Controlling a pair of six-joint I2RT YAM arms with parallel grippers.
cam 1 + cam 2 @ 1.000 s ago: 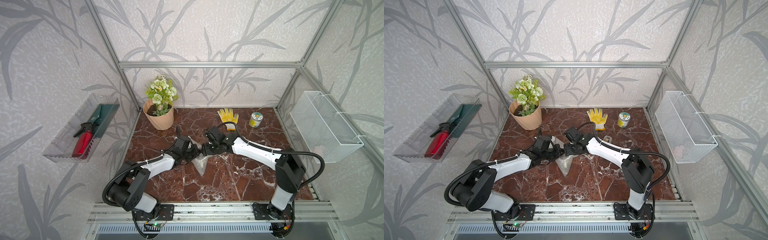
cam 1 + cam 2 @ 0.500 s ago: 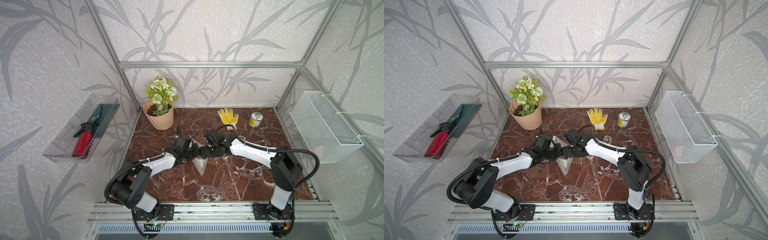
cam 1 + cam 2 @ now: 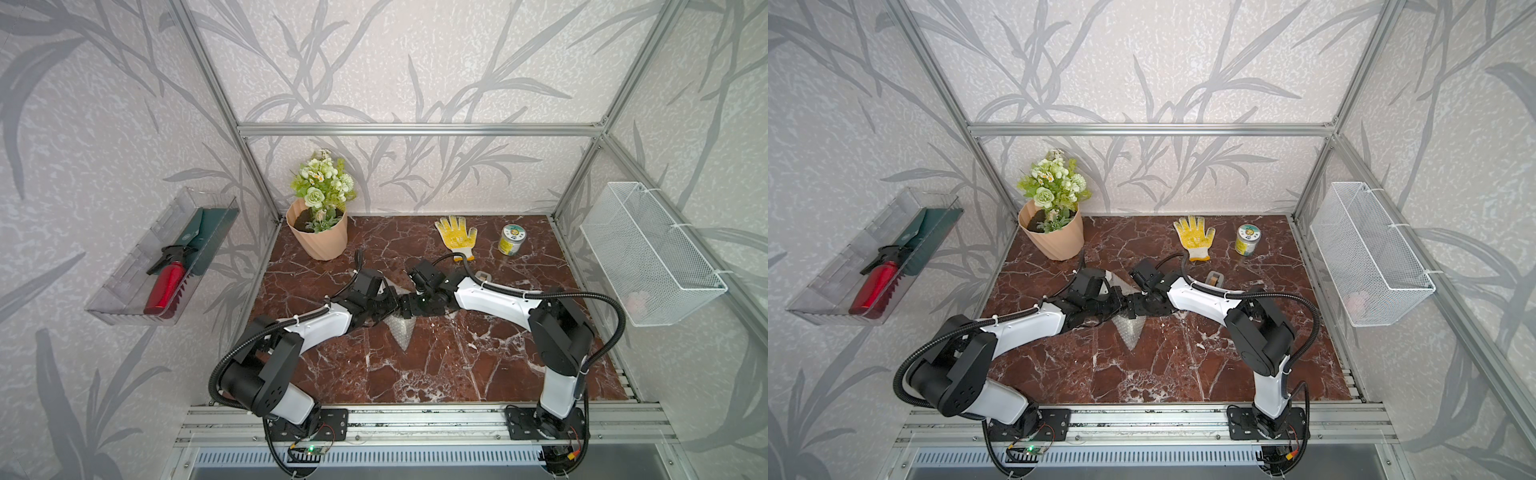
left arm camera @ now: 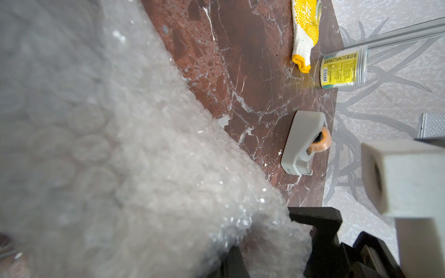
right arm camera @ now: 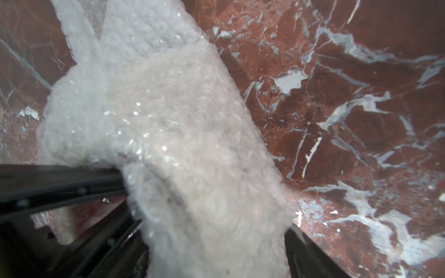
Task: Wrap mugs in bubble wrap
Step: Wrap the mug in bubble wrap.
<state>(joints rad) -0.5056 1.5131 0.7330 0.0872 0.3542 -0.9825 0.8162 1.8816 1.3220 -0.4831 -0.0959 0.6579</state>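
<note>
The bubble wrap [image 3: 402, 334] lay bunched at the middle of the bench [image 3: 457, 374], and my two tools met over it from 9 and 3 o'clock. I could not see the mug anywhere. I judged it sat inside that bundle, which would explain both arms crowding one spot.

My right tool [image 3: 410, 308] stood spread wide, with the padded bundle filling the gap and touching both fingers. I took that as clasping the wrap so the roll could not spring open. My left tool [image 3: 387, 309] was pressed against the sheet, nearly shut, pinching a fold. A loose tail of the wrap pointed to 6 o'clock, flat on the marble.

The tape dispenser [image 4: 303, 142] waited near at 2 o'clock, probably for sealing. The glove [image 3: 456, 237] and jar [image 3: 512, 240] stood farther off at 1 o'clock, and the flower pot [image 3: 320, 235] at 10. From 4 round to 8 o'clock the bench lay bare, which I judged the best room for rolling the bundle or swinging an elbow.
</note>
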